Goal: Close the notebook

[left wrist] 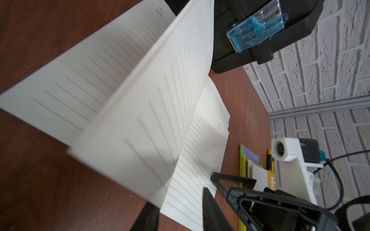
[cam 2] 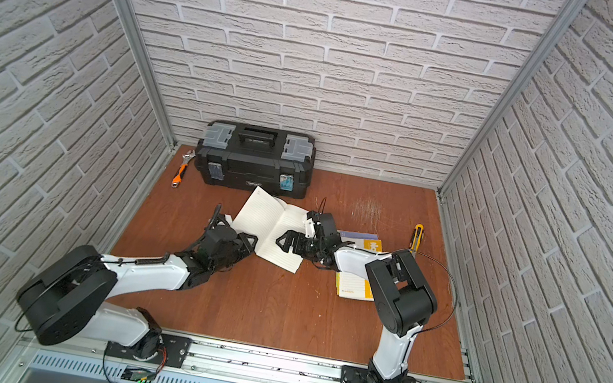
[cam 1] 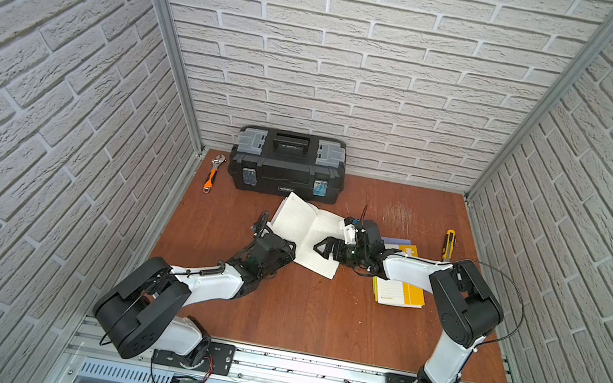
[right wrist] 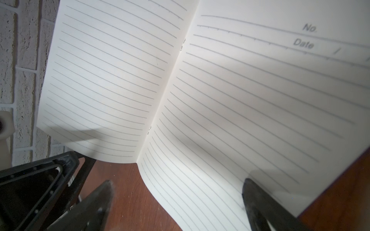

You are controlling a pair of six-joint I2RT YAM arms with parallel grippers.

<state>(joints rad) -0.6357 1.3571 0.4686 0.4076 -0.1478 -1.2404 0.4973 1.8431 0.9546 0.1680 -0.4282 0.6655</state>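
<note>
It was a staged workshop booth. Brick-pattern panels (cam 1: 360,62) in aluminium framing (cam 1: 163,29) enclosed a toolbox (cam 1: 287,164), wrench (cam 1: 213,174) and utility knife (cam 1: 448,243).

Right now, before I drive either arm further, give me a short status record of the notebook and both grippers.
notebook: open, not yet closed
left half: lifted off the table, tilted
right half: lying flat
left gripper: at the lifted half's corner, grip unclear
right gripper: open, over the flat half
behind notebook: black toolbox
</note>
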